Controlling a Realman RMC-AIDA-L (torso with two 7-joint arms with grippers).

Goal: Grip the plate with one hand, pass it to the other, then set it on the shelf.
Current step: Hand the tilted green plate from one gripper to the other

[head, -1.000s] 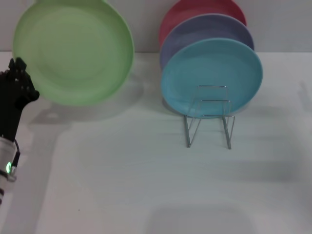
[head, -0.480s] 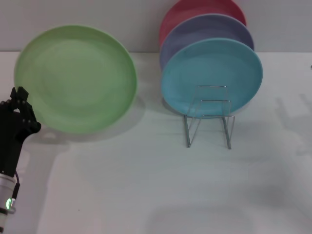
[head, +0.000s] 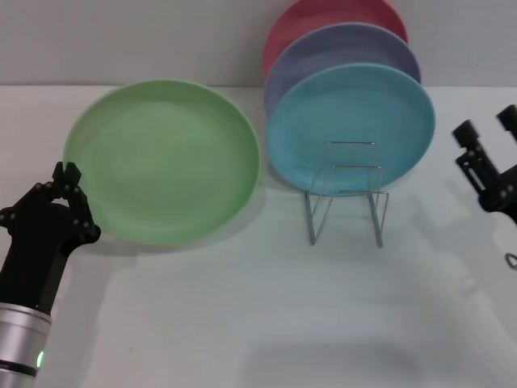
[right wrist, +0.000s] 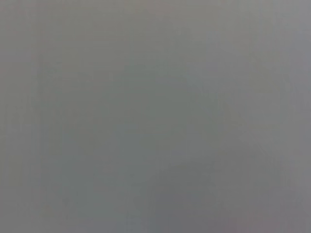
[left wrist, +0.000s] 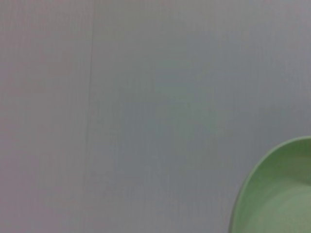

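The light green plate (head: 166, 160) hangs tilted above the white table at centre left in the head view. My left gripper (head: 69, 184) is shut on its left rim. The left wrist view shows only a part of the plate's rim (left wrist: 272, 194) against a grey wall. The silver wire shelf (head: 347, 198) stands on the table right of the plate, and its front loops hold nothing. My right gripper (head: 487, 129) is at the right edge, open and empty, to the right of the shelf. The right wrist view shows only plain grey.
A turquoise plate (head: 351, 121) stands upright at the back of the shelf. A lavender plate (head: 343, 47) stands behind it and a red plate (head: 323, 14) behind that, near the back wall. The white table (head: 242, 307) stretches in front.
My left gripper and the green plate have moved right and lower, toward the shelf. My right gripper has come into view at the right edge.
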